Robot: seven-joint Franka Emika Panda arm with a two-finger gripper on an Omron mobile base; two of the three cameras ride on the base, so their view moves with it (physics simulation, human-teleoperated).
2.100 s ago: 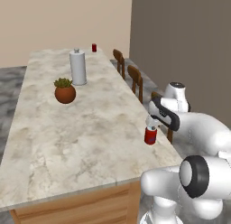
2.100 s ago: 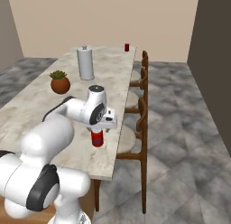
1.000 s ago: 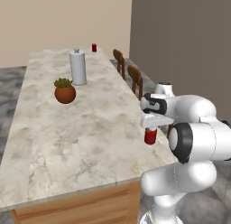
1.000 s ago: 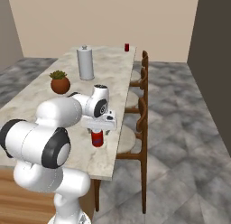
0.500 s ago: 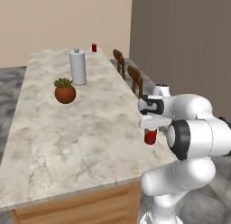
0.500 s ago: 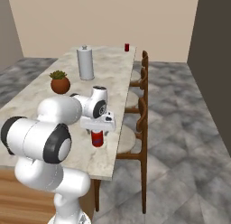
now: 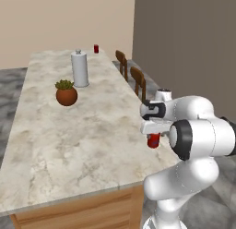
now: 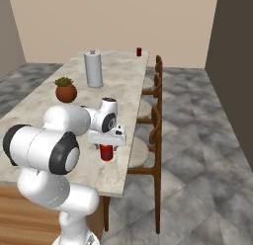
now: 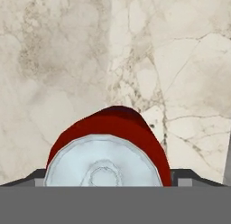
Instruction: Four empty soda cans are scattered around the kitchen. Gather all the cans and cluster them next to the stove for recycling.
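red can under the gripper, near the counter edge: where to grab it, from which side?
Grip the red can across its round side wall, just below the silver top, coming straight down. It stands upright on the counter, and the gripper already sits above it, one finger on each side.

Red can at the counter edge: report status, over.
Gripper down over the red can, jaws either side, grip not confirmed. Can upright on the counter. Second red can at far end. Nothing in the way.
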